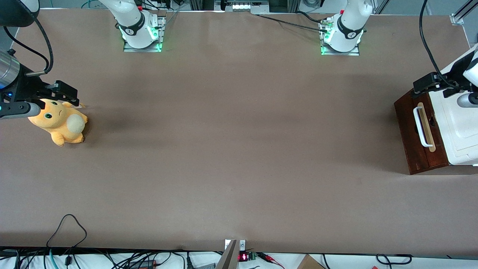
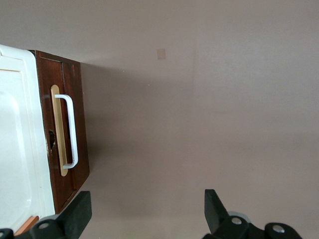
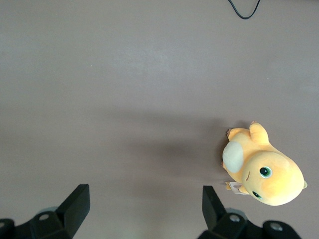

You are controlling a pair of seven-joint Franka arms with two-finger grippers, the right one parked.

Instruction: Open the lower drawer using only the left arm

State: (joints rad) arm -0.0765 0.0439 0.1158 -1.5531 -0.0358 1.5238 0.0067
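The left arm's gripper (image 1: 424, 85), fingers (image 2: 77, 213) spread wide and empty, hovers above the cabinet's (image 1: 461, 123) upper edge at the working arm's end of the table (image 1: 239, 149). The closed lower drawer (image 1: 418, 130) waits untouched; a misaligned descent risks missing its white handle (image 1: 421, 127) or striking the drawer front.

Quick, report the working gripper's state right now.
Left arm's gripper: open, holding nothing, above the cabinet's edge near the lower drawer, not touching its white handle.
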